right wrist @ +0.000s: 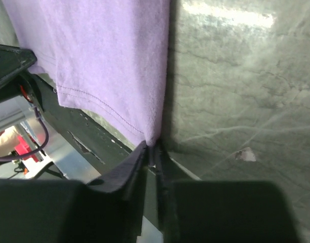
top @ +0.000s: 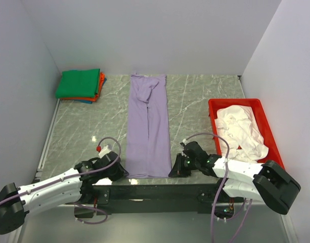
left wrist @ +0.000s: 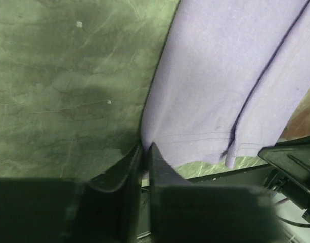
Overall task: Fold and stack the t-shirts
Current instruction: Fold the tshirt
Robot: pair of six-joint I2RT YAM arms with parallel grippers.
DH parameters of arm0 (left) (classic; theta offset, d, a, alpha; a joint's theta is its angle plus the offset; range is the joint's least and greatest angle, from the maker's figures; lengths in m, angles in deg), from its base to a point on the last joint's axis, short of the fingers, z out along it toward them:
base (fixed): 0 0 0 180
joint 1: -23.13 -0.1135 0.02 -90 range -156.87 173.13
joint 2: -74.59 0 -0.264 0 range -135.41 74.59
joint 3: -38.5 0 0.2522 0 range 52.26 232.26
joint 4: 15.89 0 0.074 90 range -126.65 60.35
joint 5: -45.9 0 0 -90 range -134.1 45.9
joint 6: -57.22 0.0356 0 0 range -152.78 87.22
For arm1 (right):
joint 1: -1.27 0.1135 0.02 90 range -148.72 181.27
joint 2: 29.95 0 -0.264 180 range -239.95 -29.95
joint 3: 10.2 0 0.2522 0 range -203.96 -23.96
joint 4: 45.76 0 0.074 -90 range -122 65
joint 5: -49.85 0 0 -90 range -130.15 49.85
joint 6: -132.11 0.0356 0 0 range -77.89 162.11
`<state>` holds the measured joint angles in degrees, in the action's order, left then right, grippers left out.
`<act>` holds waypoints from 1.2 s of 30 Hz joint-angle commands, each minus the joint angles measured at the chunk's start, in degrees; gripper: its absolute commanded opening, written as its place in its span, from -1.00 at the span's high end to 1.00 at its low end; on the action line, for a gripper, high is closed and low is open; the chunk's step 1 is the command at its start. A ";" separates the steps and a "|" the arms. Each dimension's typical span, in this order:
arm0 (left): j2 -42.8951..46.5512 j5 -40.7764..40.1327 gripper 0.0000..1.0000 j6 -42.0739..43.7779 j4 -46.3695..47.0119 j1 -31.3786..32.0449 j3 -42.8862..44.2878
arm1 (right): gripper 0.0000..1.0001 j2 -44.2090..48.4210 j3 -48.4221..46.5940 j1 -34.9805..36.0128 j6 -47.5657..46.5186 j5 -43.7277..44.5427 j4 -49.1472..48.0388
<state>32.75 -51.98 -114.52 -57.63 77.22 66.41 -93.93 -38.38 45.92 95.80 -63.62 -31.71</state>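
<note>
- Left gripper (top: 119,170) is at the near edge of the marbled table (top: 79,136). Its fingers are pinched together on the near-left hem corner of the lavender t-shirt (top: 147,121).
- Right gripper (top: 176,169) is clamped on the near-right hem corner. The wrist view shows the cloth drawn in between its fingers.
- Mid-table, the lavender t-shirt lies flat, folded lengthwise into a narrow strip that runs from the near edge towards the far wall.
- Far-left corner holds a folded stack: green t-shirt (top: 78,83) on top, orange-red t-shirt (top: 101,82) beneath, blue t-shirt (top: 87,102) showing only an edge.
- On the right side, the red tray (top: 212,104) holds a crumpled pale pinkish-white t-shirt (top: 240,130).
</note>
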 commanded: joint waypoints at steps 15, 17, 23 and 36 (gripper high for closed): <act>4.68 -5.09 0.99 6.92 -7.77 5.15 6.84 | 1.00 16.08 -4.64 0.88 -4.63 6.40 18.32; 3.71 -7.75 0.99 9.30 -8.48 5.07 11.83 | 1.00 16.00 -9.37 0.71 -6.49 10.01 22.18; -2.44 -10.84 0.99 17.12 -3.14 -0.02 19.67 | 1.00 9.42 -20.01 -1.13 -12.11 13.61 24.66; -14.29 -11.81 0.99 19.15 17.25 -14.87 19.95 | 1.00 -12.99 -37.26 -7.28 -13.26 15.55 17.29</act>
<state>21.75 -62.45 -96.86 -49.35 65.52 86.23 -103.83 -71.27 39.95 82.95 -49.74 -10.75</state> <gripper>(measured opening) 0.030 0.010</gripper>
